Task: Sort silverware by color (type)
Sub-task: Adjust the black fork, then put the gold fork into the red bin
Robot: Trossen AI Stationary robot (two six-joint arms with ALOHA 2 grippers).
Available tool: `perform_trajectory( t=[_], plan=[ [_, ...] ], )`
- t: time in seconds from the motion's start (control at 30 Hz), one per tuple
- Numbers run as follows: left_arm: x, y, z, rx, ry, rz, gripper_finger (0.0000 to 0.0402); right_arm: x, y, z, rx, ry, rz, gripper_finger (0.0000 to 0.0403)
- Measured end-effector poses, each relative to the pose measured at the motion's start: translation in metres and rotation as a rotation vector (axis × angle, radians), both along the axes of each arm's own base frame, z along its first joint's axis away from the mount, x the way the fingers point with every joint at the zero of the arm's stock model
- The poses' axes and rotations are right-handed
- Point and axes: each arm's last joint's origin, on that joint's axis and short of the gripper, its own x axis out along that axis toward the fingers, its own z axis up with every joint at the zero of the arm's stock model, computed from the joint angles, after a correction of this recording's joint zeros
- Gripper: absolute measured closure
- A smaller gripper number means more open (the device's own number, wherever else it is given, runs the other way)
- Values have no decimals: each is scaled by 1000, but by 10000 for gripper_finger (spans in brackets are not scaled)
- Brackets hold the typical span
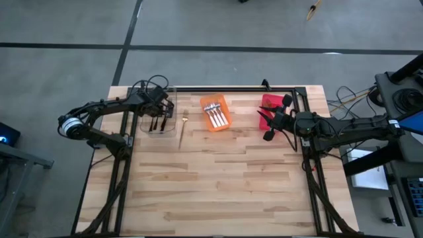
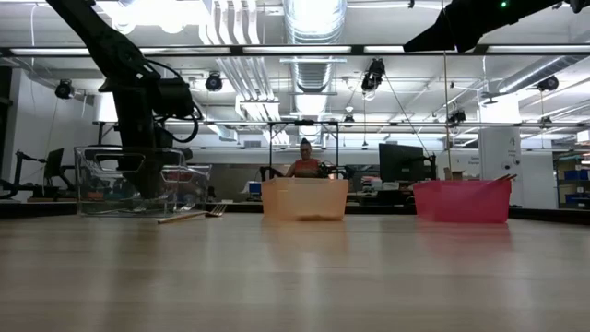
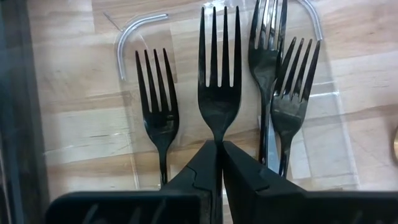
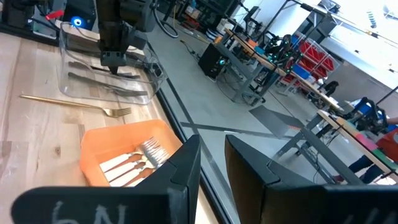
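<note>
Inside the clear bin [image 1: 157, 118] at the table's [image 1: 225, 192] far left, the left gripper [image 3: 219, 146] has its jaws closed on the neck of a dark fork [image 3: 219, 81], tines pointing away from the wrist. Three more dark forks [image 3: 157, 106] lie beside it on the bin floor. A gold fork [image 1: 184, 127] lies loose on the table just beside the clear bin, between it and the orange bin [image 1: 215, 112], which holds the white-handled forks [image 1: 216, 116]. The red bin [image 1: 271, 106] sits at the far right; its contents cannot be made out. The right gripper [image 4: 211, 155] hovers near the red bin, jaws slightly parted and empty.

Handling, as a judgement: the forks look light, stiff and thin, with smooth surfaces likely to slip or pivot in a pinch. The narrow neck or mid-handle is the best place to take hold. The gold fork lies flat on the wood, so it probably needs a low, square pinch across its handle. The dark fork seems ready to be released.
</note>
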Motion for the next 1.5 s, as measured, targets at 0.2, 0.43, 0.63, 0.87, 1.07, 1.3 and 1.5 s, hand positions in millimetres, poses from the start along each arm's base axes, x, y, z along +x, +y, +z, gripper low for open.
perform_trajectory(
  t=[0.2,0.43,0.63,0.87,1.07,1.3,1.5],
  plan=[
    [0,0,0,-2,1,-5,373,0,0,0,0,0,0,337],
    [0,-1,0,-5,1,-17,349,0,0,0,0,1,0,337],
    [10,-2,8,17,-4,-84,345,0,0,0,0,1,0,337],
    [33,-8,28,77,-13,-255,345,0,0,0,0,0,0,337],
    [49,-25,42,147,-4,-361,345,0,0,0,12,-11,-2,337],
    [54,-53,70,220,-22,-434,345,0,0,0,47,-35,-8,337],
    [64,-77,110,325,-135,-513,345,0,0,0,113,-76,-20,337]
  ],
)
